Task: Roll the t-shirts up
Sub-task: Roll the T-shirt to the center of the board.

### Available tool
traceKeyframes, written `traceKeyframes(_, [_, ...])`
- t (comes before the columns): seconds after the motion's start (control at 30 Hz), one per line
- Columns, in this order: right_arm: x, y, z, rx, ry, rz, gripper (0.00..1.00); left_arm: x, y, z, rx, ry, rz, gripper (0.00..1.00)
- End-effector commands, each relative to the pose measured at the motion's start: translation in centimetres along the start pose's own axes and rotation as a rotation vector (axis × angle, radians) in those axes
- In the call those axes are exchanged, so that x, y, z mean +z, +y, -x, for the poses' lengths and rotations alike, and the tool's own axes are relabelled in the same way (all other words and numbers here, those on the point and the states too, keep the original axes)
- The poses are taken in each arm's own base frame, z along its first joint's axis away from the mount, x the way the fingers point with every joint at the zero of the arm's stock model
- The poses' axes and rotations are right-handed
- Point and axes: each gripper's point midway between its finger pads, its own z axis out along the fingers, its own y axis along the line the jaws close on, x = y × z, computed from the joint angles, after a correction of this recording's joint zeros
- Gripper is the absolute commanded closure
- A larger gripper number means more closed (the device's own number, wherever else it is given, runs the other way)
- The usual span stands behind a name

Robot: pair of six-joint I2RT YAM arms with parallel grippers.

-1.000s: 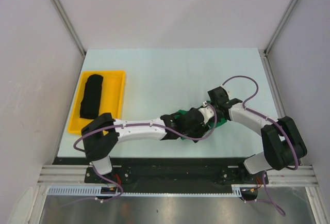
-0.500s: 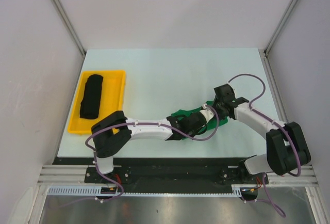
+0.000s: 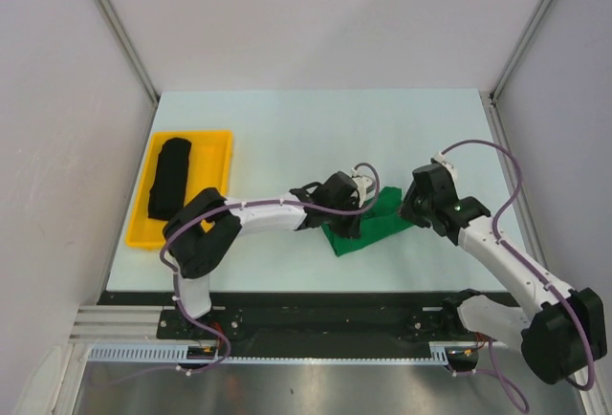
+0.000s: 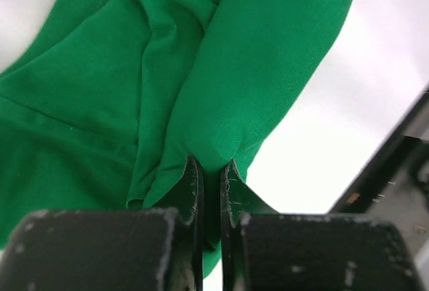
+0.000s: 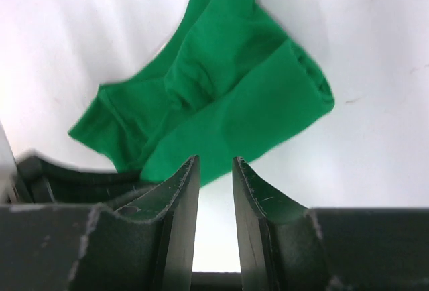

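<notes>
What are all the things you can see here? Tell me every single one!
green t-shirt: one, bright green, bunched up near the middle of the table.
black t-shirt: one, black, rolled up, lying in the yellow tray.
yellow tray: one, yellow, left side of the table.
table: one, pale, under everything.
left arm: one, white and black, reaching to the green t-shirt, jaws shut on its cloth.
right arm: one, white and black, at the green t-shirt's right end, jaws open and empty.
</notes>
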Motion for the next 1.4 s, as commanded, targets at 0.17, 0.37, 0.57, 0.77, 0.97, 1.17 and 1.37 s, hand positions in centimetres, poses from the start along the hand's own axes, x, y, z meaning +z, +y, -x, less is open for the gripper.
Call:
traceKeyframes(0.17, [1.7,-0.2,-2.5,-0.094,-0.014,-0.049,0.69,1.3,0.2,-3.9,-0.233,0.195,-0.176,1.00])
traceKeyframes(0.37, [4.5,0.5,-2.9,-0.115,0.011,-0.057,0.69,1.3,0.6,-4.0,-0.243,0.192,-0.174,0.93])
traceKeyframes(0.57, [6.0,1.9,-3.0,-0.114,0.037,-0.046,0.69,0.1,1.1,-2.7,-0.215,0.149,-0.117,0.50])
traceKeyframes(0.77, [6.8,2.9,-2.4,-0.120,0.049,-0.049,0.69,-2.1,1.1,0.4,-0.164,0.058,-0.067,0.27])
traceKeyframes(0.97, [8.2,3.2,-2.8,-0.130,0.108,-0.064,0.69,-5.4,2.5,4.0,-0.104,-0.094,0.066,0.14])
traceKeyframes(1.17, [9.3,3.7,-2.9,-0.155,0.149,-0.078,0.68,-7.3,3.6,6.1,-0.012,-0.209,0.172,0.13])
traceKeyframes(1.37, [10.4,4.1,-3.3,-0.147,0.196,-0.073,0.65,-6.1,2.2,6.8,0.110,-0.275,0.179,0.15])
